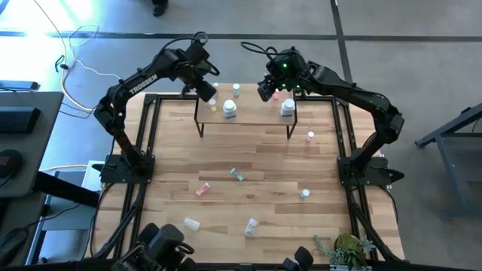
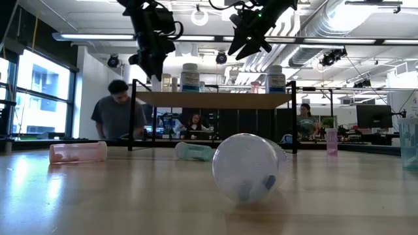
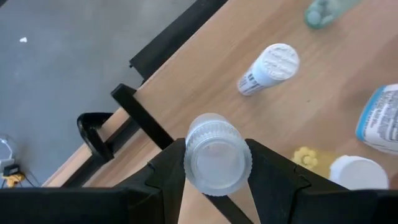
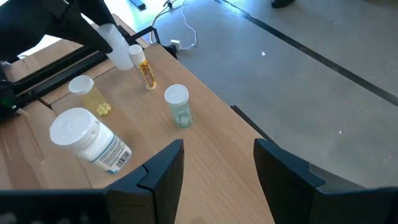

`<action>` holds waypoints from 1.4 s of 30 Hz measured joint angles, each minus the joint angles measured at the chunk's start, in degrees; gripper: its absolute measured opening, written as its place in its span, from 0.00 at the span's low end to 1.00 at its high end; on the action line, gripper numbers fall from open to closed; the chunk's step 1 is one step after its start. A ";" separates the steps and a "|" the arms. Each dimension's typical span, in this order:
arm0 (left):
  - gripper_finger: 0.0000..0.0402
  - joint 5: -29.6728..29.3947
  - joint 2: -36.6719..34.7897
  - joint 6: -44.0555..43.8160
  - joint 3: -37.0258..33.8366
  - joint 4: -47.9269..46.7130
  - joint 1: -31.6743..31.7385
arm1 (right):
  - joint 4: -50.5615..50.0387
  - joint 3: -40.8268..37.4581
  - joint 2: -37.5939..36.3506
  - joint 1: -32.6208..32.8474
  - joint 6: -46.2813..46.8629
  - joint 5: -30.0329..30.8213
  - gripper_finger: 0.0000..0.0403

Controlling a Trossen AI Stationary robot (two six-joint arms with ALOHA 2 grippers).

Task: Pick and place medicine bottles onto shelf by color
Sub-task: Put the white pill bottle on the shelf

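One clear ribbed-cap plastic bottle (image 3: 217,163) is gripped by the left end effector (image 3: 217,177) above the light-wood shelf (image 1: 252,118); the right end effector (image 4: 214,165) is held open.

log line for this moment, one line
left hand: holds clear bottle over shelf | right hand: open, empty, above shelf

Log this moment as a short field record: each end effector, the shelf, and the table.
left end effector: shut on clear bottle, above the shelf's left end
right end effector: open, empty, above the shelf's right part
shelf: holds several bottles, including two large white-capped bottles
table: more bottles scattered, some lying down, pink bottle among them
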 joint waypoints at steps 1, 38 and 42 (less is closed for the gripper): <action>0.35 0.19 0.00 0.02 0.00 0.00 -0.04 | 0.00 0.00 0.00 0.00 0.00 0.00 0.46; 0.40 0.11 2.25 0.57 -0.04 0.07 -0.57 | -0.08 0.00 0.02 0.02 1.07 0.00 0.46; 0.47 -0.04 2.25 0.43 -0.04 0.07 -0.57 | -1.36 0.00 -0.50 0.02 2.14 0.00 0.46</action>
